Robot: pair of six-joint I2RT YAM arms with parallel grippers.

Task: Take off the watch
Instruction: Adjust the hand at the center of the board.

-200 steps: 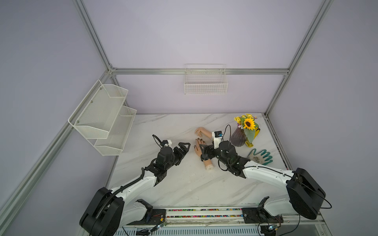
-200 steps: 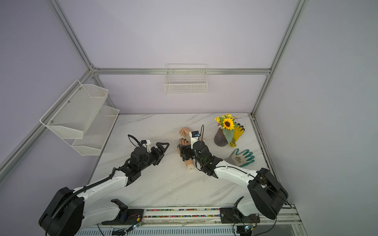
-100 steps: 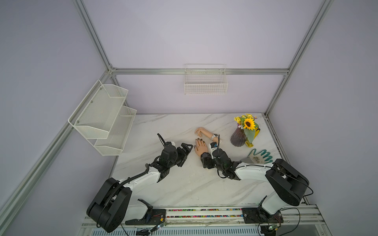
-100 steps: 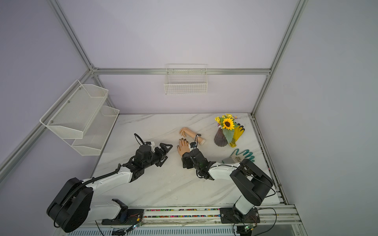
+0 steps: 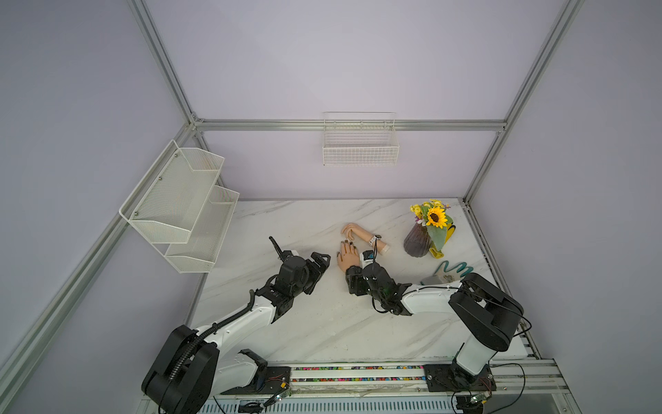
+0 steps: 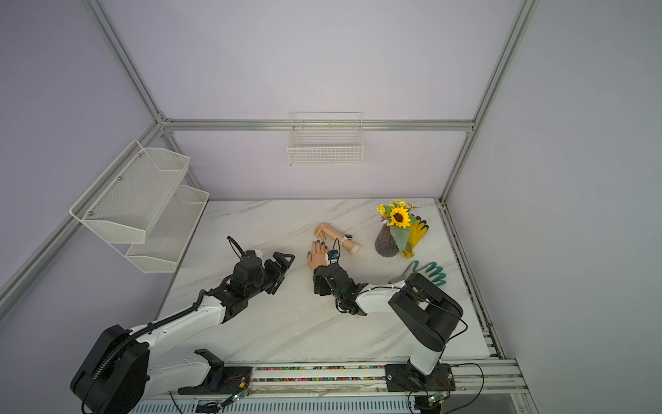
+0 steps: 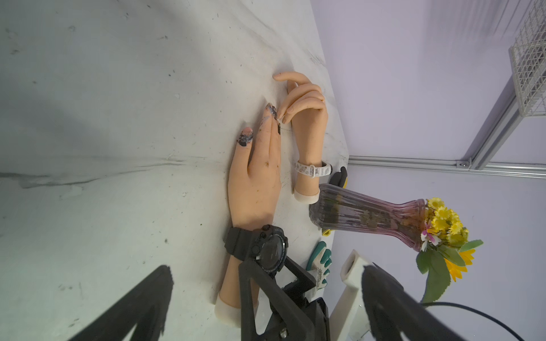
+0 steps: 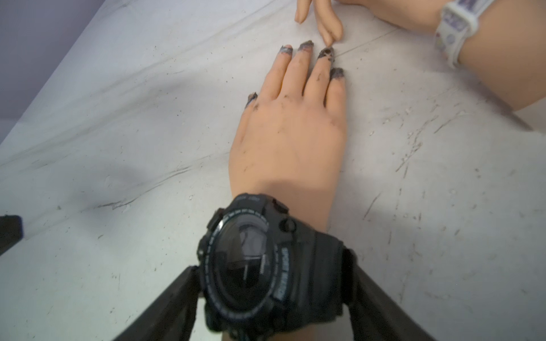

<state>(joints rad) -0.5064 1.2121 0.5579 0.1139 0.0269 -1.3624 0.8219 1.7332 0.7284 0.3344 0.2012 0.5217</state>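
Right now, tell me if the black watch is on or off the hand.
On. The black watch sits on the wrist of the hand, band wrapped around it, face up.

the walls (image 5: 322, 53) are pale purple and plain. shiny metal bars (image 5: 351, 125) run up the corners and across the back wall. a small white wire basket (image 5: 360, 155) hangs from the bar at the back. on a side wall hangs a white mesh shelf (image 5: 175, 200) with two bins, one above the other. the table (image 5: 304, 222) is white stone with thin grey lines. up close it has little dark specks and scratches. the light is soft and even.
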